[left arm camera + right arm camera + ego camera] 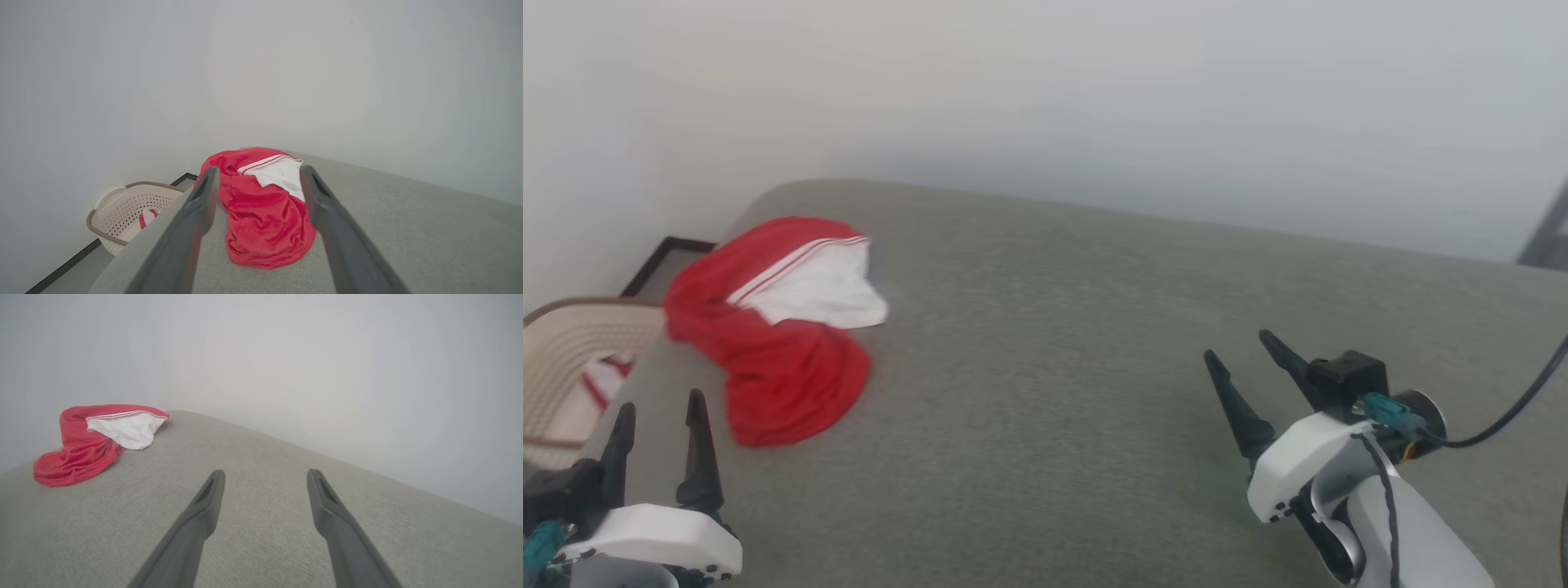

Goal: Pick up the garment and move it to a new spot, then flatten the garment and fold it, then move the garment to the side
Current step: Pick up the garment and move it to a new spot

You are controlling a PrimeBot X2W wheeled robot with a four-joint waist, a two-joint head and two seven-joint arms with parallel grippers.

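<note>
- Step one, the pick-up, looks not started: garment (776, 351) lies bunched on the grey surface (1054, 367), close to the basket (588, 305).
- Left jaws, wide open and empty, sit near the basket, garment just ahead.
- Right jaws, open too, wait far from the basket.
- Next, left jaws likely must reach forward and pinch red cloth.

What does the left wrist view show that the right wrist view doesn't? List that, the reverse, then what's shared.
Left wrist view: a beige laundry basket holding red-and-white cloth, and the open left pincer aimed at the garment. Right wrist view: the open right pincer above bare grey fabric surface. Shared: the red-and-white garment, crumpled on that surface, and the wall.
</note>
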